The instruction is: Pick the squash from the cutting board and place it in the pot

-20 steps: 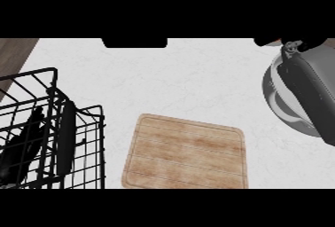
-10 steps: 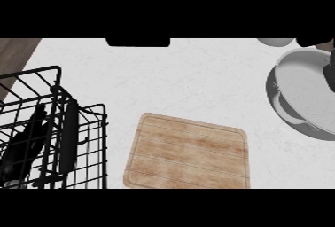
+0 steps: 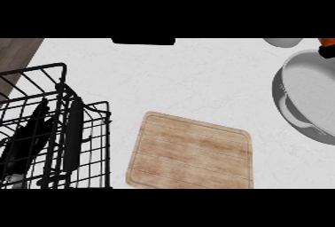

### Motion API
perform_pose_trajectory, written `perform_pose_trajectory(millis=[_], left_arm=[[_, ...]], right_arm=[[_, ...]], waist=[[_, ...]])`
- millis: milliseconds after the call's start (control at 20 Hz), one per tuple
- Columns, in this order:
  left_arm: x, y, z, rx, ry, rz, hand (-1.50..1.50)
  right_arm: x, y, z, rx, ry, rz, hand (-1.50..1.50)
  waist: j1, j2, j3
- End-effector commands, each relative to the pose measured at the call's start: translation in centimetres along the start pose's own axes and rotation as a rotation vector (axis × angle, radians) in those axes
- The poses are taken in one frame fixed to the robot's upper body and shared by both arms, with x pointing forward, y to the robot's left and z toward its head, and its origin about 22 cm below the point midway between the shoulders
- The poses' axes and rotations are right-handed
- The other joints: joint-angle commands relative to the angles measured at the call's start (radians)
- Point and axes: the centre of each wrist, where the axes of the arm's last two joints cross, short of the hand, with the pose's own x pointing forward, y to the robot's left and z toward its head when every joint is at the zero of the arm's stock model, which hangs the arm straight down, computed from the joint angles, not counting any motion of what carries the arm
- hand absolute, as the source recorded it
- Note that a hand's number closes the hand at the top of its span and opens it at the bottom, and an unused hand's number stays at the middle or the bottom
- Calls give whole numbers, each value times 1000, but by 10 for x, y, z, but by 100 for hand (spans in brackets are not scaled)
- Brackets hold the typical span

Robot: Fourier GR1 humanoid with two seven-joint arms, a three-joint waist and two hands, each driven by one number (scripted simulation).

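Observation:
The wooden cutting board [image 3: 189, 153] lies bare at the lower middle; no squash rests on it. The grey pot [image 3: 307, 104] stands at the right edge, partly cut off, and its inside looks bare. A small orange piece [image 3: 326, 42], possibly the squash, peeks in at the top right corner above the pot's rim. A dark sliver just under it may be my right hand [image 3: 324, 52]; too little shows to tell its state. My left hand [image 3: 29, 142] appears dark behind the wire rack at the lower left, fingers stretched out.
A black wire rack [image 3: 62, 111] fills the lower left of the white counter. A white cup-like object [image 3: 282, 42] and a black object [image 3: 142, 41] sit along the far edge. A wooden surface [image 3: 16, 57] borders the counter at the upper left.
The dark arm shape that hung over the pot a second ago has moved up and right, almost out of view. The pot's inside now shows. The board and rack hold still.

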Motion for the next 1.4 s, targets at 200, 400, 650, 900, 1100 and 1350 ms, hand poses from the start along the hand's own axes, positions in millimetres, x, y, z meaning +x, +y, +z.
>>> perform_pose_trajectory(millis=[200,400,650,900,1100,1350], left_arm=[[4,-21,-12,-19,-66,24,0],[23,-10,-7,-33,-84,27,0],[13,-12,4,-50,-77,28,0],[8,-6,-4,-18,-64,32,0],[-1,-11,-3,-6,-56,40,0],[7,-8,-10,-4,-49,14,0]], right_arm=[[-30,-3,-18,59,68,-99,-150],[-53,9,-13,93,94,-209,-150],[-56,25,-4,85,70,-257,-150],[-41,4,-15,-104,-4,-484,-150],[-31,-5,-18,-202,4,-701,-150],[-53,-3,-20,-105,25,-799,-150]], waist=[[5,9,0],[25,16,5],[38,15,4],[18,11,5],[-4,3,2],[-17,-4,0]])
